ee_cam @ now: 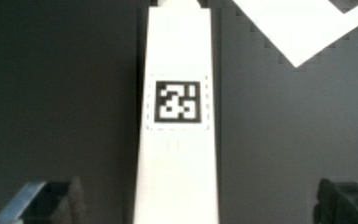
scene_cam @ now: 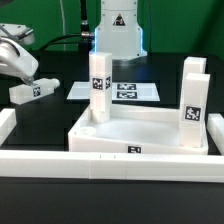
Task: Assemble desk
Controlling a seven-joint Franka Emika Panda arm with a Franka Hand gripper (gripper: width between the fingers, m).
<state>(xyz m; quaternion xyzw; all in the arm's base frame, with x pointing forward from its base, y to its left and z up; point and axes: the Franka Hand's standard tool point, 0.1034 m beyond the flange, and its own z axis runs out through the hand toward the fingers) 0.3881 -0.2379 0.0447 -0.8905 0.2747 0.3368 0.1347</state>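
**White leg under open jaws: line up before we close**

White plastic is what we are working with. The desk top (scene_cam: 140, 132) lies near the middle of the exterior view, open side up, against the border rail (scene_cam: 110, 165) along the near edge. Three legs already stand in it: one (scene_cam: 98, 85) at its far left corner, two (scene_cam: 193, 95) at the right side. A loose leg (scene_cam: 32, 90) lies flat on the black table (scene_cam: 50, 120) at the exterior view's left, well apart from the top.

Our gripper (scene_cam: 20, 62) hangs just above that leg, jaws spread wide and holding nothing. In the wrist view the leg (ee_cam: 179, 120) runs lengthwise between the two fingertips (ee_cam: 43, 203), with a clear gap on each side.

We judge the step to be picking up this leg. To do it well, we should keep the bar centred between the fingers, descend straight, and close across its flat sides, not its edges. A skewed grip would likely tilt it and spoil the later fit into a free corner socket. Beyond the top lies the marker board (scene_cam: 120, 90); we leave it alone.
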